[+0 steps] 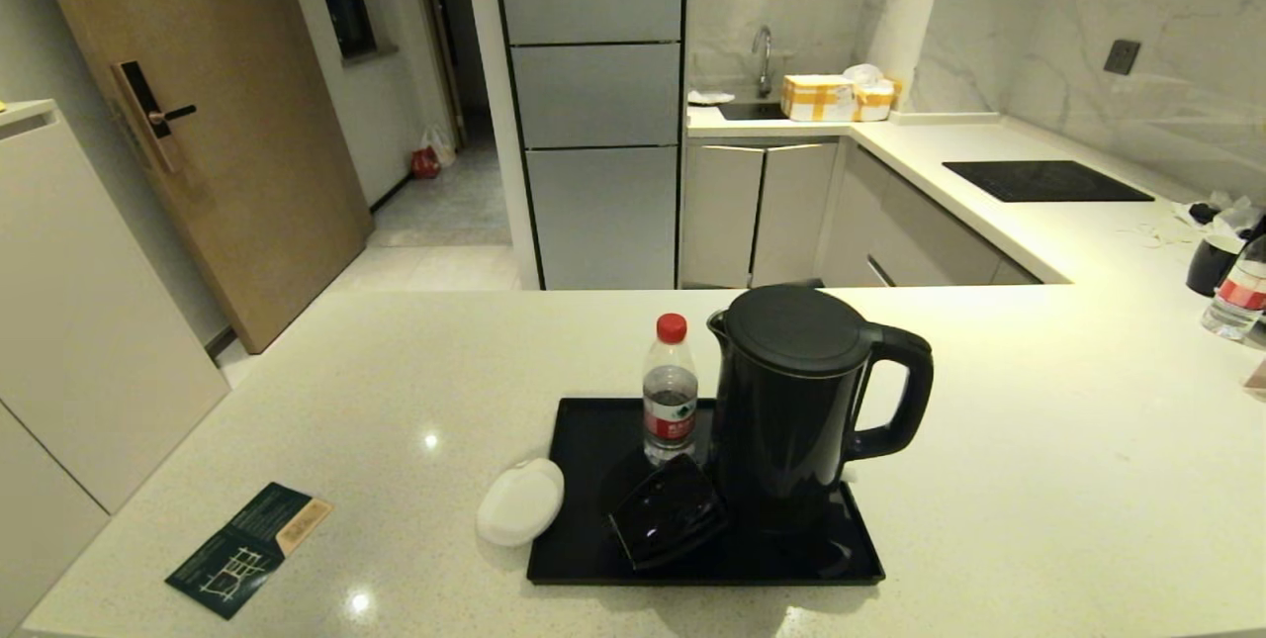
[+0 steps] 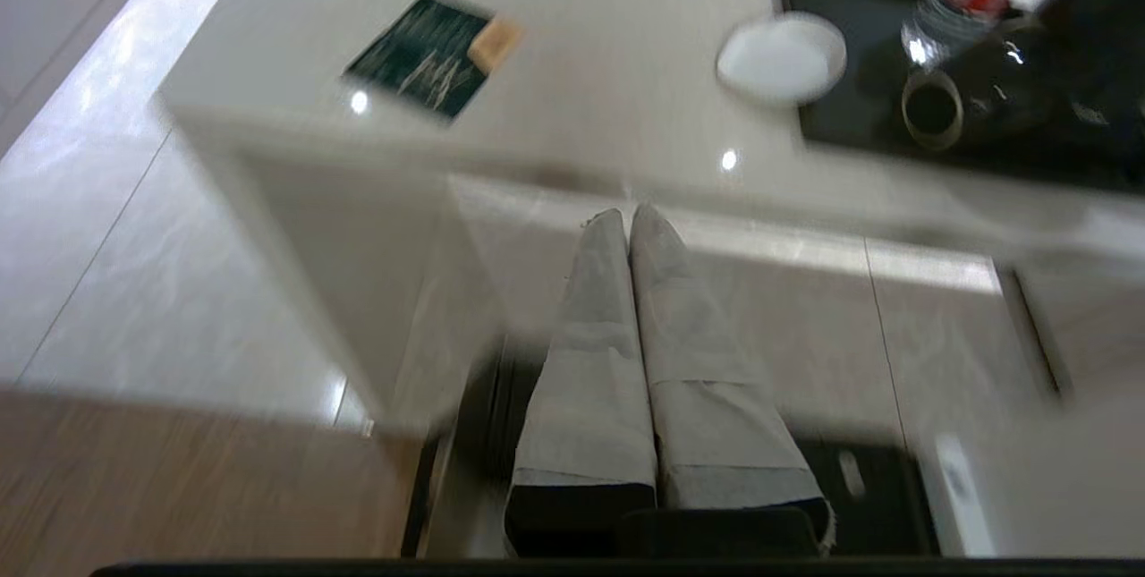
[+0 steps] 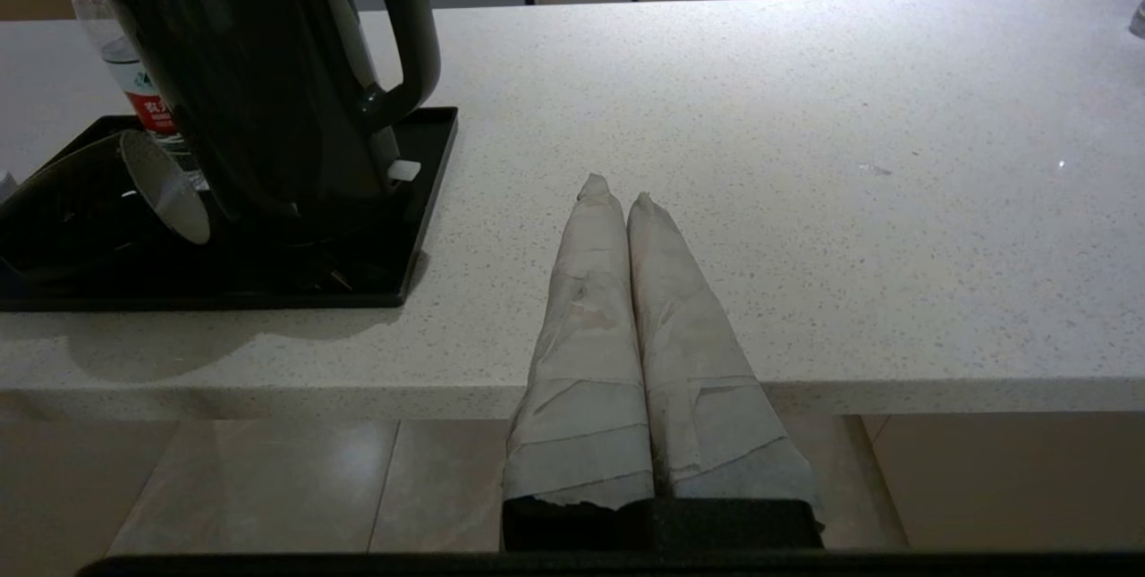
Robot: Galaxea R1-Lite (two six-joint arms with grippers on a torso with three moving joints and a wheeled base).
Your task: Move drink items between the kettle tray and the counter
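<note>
On the cream counter (image 1: 1039, 440) lies the black kettle tray (image 1: 584, 559). The tall black kettle (image 1: 791, 410) stands on it, with a red-capped clear bottle (image 1: 670, 391) beside it and a black mug (image 1: 668, 511) lying on its side. A white saucer (image 1: 520, 501) leans on the tray's left rim. Neither arm shows in the head view. My left gripper (image 2: 626, 215) is shut and empty, below and in front of the counter's front edge. My right gripper (image 3: 615, 192) is shut and empty, its tips just over the front edge, to the right of the kettle tray (image 3: 420, 201).
A dark green leaflet (image 1: 247, 547) lies at the counter's front left. Far right stand another bottle (image 1: 1238, 294) and a dark cup (image 1: 1213, 262). A black hob panel (image 1: 1043, 180) and a sink with boxes (image 1: 836, 96) are at the back.
</note>
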